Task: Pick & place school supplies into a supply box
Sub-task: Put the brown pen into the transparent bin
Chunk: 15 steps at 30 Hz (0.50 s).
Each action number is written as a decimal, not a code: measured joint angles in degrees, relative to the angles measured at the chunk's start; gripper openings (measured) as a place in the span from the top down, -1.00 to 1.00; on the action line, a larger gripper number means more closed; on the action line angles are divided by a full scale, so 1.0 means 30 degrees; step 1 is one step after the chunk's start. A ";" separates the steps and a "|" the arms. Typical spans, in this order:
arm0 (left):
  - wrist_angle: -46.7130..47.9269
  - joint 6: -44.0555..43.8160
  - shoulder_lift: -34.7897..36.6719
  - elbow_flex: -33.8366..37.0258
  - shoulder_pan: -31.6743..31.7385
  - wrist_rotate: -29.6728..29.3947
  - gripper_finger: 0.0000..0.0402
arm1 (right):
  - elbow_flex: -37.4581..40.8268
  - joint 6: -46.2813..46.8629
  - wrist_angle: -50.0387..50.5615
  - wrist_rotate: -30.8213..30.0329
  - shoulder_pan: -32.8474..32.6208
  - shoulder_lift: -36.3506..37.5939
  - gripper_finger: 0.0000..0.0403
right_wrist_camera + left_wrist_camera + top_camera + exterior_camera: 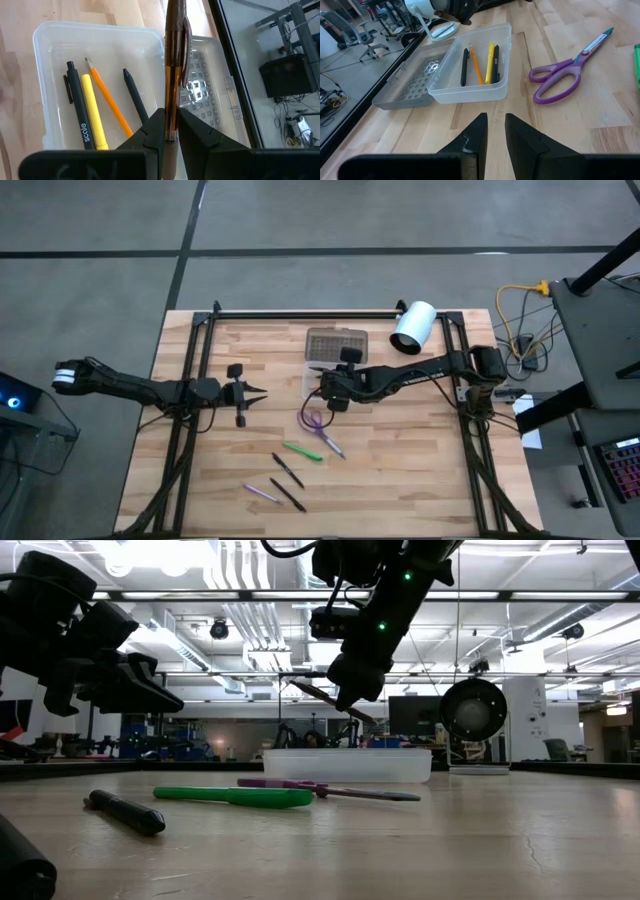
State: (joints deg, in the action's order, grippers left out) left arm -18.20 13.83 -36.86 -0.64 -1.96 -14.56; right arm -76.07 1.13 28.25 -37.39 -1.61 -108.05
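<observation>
The supply box (312,377) is a clear tray lying on the table, with its dotted lid (336,342) open flat on the far side. Inside the supply box (100,60) lie two black pens, a yellow pen and an orange pencil. My right gripper (170,131) hangs over the box, shut on a brown pen (175,60). Purple scissors (313,420), a green pen (302,451), black pens (287,470) and a purple pen (262,493) lie flat nearer the front edge. My left gripper (495,134) waits left of the box, slightly open with nothing between its fingers. My right gripper pinches the brown pen's barrel (171,117) between its two fingers. The fingers slant down from the table's right side. The long clip end (182,40) juts out past the fingertips. The pen (325,698) is tilted and lifted clear above the box and lid.
A white cylinder (413,327) lies at the far right of the table, beside the lid. A dark frame rail (300,313) runs along the far edge. Bare wood lies at the near right of the table.
</observation>
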 joint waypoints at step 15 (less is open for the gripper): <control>-0.0005 -0.0003 0.0000 0.0000 0.0000 -0.0002 0.74 | 0.0000 0.0089 0.0039 0.0007 0.0000 0.0000 0.74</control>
State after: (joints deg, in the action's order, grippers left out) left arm -18.22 13.82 -36.86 -0.64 -1.96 -14.57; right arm -76.07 1.39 28.37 -37.36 -1.61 -108.05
